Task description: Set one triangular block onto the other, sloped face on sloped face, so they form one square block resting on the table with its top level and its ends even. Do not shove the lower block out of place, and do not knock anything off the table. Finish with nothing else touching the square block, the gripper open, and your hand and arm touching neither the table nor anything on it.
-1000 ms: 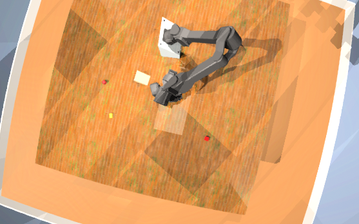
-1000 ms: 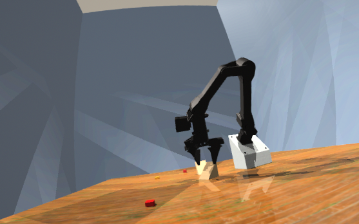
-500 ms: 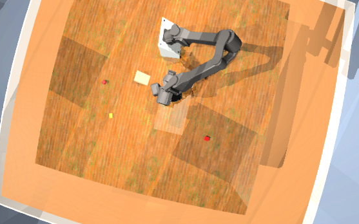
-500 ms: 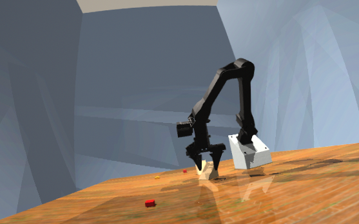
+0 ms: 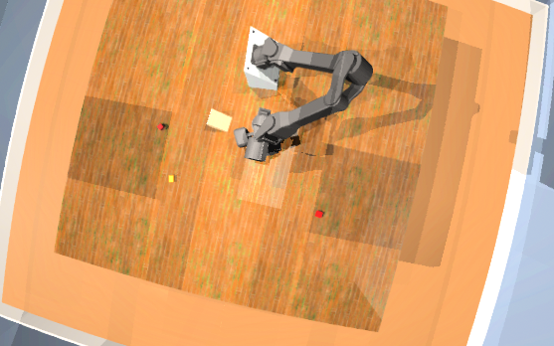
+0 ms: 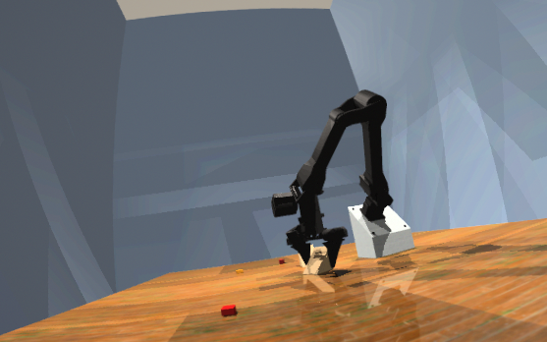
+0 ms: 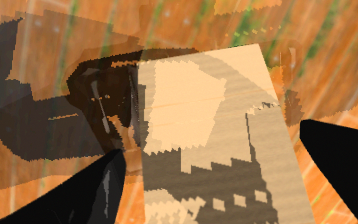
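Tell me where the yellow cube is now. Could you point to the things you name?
In the top view, the yellow cube (image 5: 171, 178) (image 6: 240, 271) lies left of the arm, its nearest neighbour the red cube (image 5: 161, 126) (image 6: 281, 261).

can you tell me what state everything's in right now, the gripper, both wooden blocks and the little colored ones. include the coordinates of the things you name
Gripper (image 6: 319, 262) (image 7: 211, 143): open, fingers on either side of a block, not closed on it.
Block between the fingers (image 6: 317, 267): on the table, not yet stacked.
Other wooden block (image 5: 219, 120): on the table, apart from the first.
Two red blocks (image 5: 161, 126) (image 5: 319, 214) (image 6: 281, 261) (image 6: 228, 310), yellow block (image 5: 171, 178) (image 6: 239, 271): on the table, apart.
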Robot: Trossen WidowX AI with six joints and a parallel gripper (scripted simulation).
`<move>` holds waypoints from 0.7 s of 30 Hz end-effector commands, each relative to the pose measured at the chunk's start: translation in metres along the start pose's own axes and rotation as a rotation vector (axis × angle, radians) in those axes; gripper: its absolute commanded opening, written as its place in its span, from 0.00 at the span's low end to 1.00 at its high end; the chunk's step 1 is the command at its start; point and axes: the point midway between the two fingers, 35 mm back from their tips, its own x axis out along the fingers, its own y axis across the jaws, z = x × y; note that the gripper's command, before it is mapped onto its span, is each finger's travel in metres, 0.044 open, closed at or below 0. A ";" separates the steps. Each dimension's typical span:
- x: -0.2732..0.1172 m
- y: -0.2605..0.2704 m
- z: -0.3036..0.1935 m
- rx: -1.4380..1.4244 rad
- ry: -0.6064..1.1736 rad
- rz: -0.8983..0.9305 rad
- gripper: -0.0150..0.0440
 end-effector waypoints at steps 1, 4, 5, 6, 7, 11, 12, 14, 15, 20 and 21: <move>0.002 0.001 -0.001 0.007 -0.003 0.006 0.91; 0.002 0.001 -0.001 0.007 -0.003 0.006 0.78; 0.002 0.001 -0.001 0.007 -0.003 0.006 0.73; 0.002 0.001 -0.001 0.007 -0.003 0.006 0.69; 0.002 0.001 -0.001 0.007 -0.003 0.006 0.68; 0.002 0.001 -0.001 0.007 -0.003 0.006 0.63; 0.002 0.001 -0.001 0.007 -0.003 0.006 0.62; 0.002 0.001 -0.001 0.007 -0.003 0.006 0.56; 0.002 0.001 -0.001 0.007 -0.003 0.006 0.52; -0.007 0.000 -0.001 0.006 -0.002 0.004 0.30; -0.012 0.000 -0.001 0.005 -0.001 0.003 0.25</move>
